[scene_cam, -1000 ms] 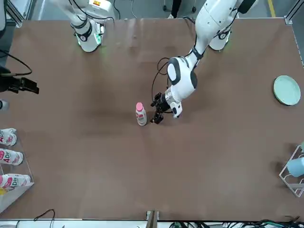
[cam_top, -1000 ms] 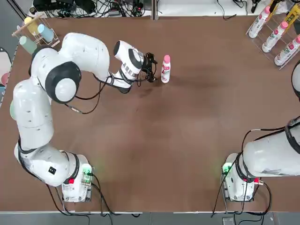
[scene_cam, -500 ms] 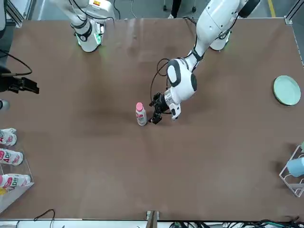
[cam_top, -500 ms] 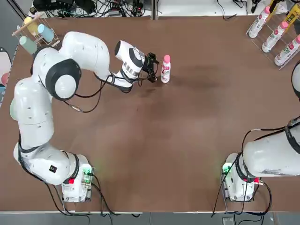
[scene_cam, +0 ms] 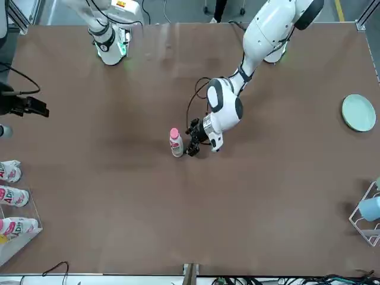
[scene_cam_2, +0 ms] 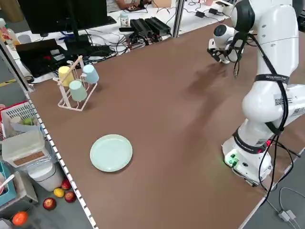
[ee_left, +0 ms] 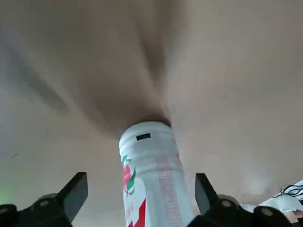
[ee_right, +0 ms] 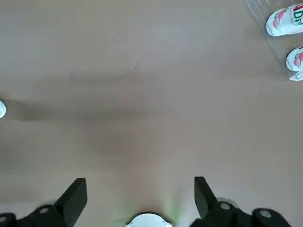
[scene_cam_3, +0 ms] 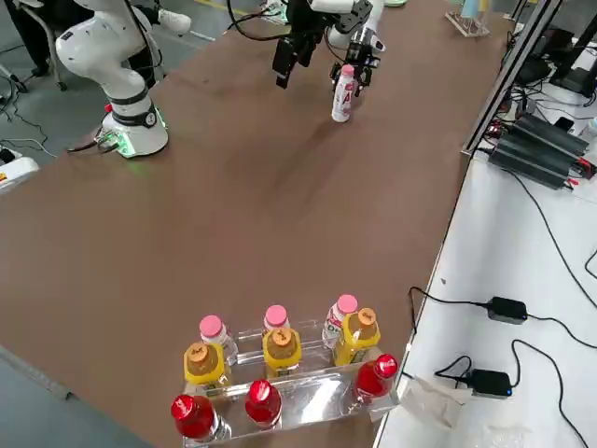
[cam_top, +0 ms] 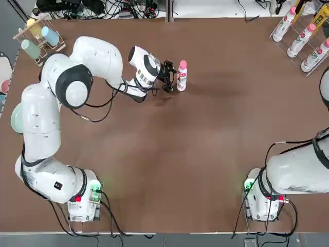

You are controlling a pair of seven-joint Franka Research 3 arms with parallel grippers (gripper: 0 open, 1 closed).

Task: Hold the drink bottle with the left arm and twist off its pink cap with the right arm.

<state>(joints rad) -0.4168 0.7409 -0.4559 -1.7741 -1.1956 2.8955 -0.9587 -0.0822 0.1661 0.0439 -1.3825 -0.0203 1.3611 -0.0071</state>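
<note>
The left gripper [ee_left: 142, 201], fingers wide apart around the bottle's sides, is beside the upright white drink bottle [cam_top: 182, 79], red-and-pink lettered, its pink cap [cam_top: 183, 64] on. The left wrist view adds a black label mark. Right of them, the right gripper [ee_right: 141, 201] hovers, fingers apart, near the clear rack [scene_cam_3: 317, 396] of bottles.

The bottle [ee_left: 154, 179] is between the spread fingers [ee_left: 73, 196] of the left gripper [ee_left: 142, 191], above the bench [ee_left: 246, 109].
</note>
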